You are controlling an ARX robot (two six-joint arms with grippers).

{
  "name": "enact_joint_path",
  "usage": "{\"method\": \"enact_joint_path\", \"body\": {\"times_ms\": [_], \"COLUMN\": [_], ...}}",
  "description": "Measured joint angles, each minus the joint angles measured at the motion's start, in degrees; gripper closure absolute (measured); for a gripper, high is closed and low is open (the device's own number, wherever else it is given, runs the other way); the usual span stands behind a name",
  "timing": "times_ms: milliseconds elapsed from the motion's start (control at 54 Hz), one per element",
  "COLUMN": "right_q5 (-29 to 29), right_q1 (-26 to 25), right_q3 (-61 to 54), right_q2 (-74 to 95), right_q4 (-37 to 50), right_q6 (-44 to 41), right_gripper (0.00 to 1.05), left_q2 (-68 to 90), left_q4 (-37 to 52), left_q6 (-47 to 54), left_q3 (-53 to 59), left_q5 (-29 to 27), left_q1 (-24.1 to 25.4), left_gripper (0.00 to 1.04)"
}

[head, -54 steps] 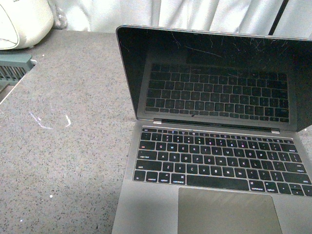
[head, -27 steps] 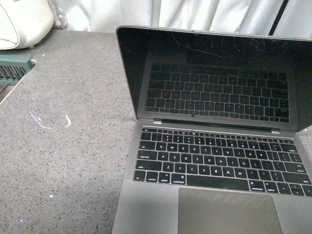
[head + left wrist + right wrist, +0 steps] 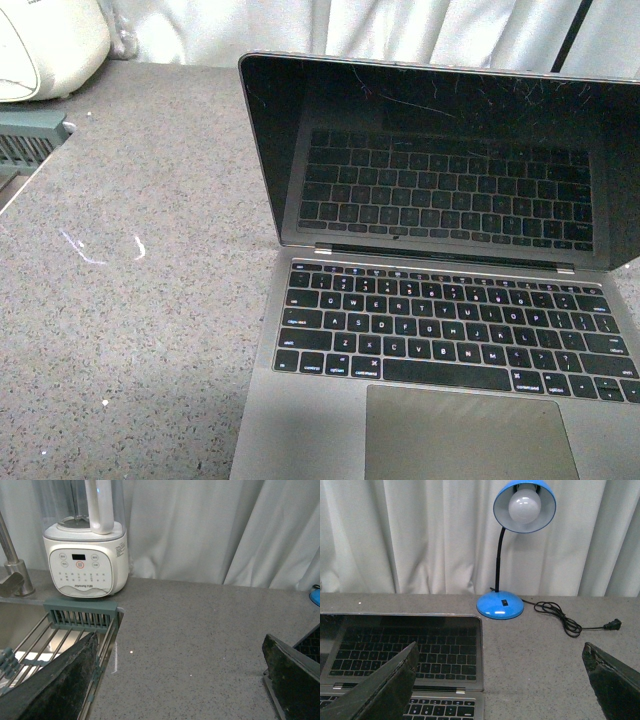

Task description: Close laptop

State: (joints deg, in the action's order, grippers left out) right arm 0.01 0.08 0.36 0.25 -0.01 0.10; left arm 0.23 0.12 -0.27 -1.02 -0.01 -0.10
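The laptop (image 3: 440,330) stands open on the grey speckled counter at the right of the front view, its scratched black screen (image 3: 450,150) upright and facing me, keys and trackpad toward me. No gripper shows in the front view. In the right wrist view the laptop (image 3: 405,650) lies on one side, and my right gripper (image 3: 500,680) is open and empty above the counter beside the screen's edge. In the left wrist view my left gripper (image 3: 180,680) is open and empty over bare counter, with a laptop corner (image 3: 310,645) at the picture's edge.
A white blender (image 3: 87,555) stands at the back by a sink with a green dish rack (image 3: 82,615) and a tap (image 3: 12,565). A blue desk lamp (image 3: 512,550) with a black cord (image 3: 565,620) stands behind the laptop. White curtains hang behind.
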Motion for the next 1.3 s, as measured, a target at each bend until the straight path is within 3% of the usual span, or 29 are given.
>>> {"method": "enact_joint_path", "body": {"times_ms": [1296], "right_q5": [0.0], "right_q1": [0.0], "right_q3": [0.0], "right_q2": [0.0], "right_q4": [0.0], "right_q6": [0.0], "right_gripper": [0.09], "left_q2": [0.0], "left_q4": [0.0], "left_q6": [0.0], "left_q3": [0.02], "left_q5": [0.0], "left_q1": [0.0], "left_gripper": [0.06]}}
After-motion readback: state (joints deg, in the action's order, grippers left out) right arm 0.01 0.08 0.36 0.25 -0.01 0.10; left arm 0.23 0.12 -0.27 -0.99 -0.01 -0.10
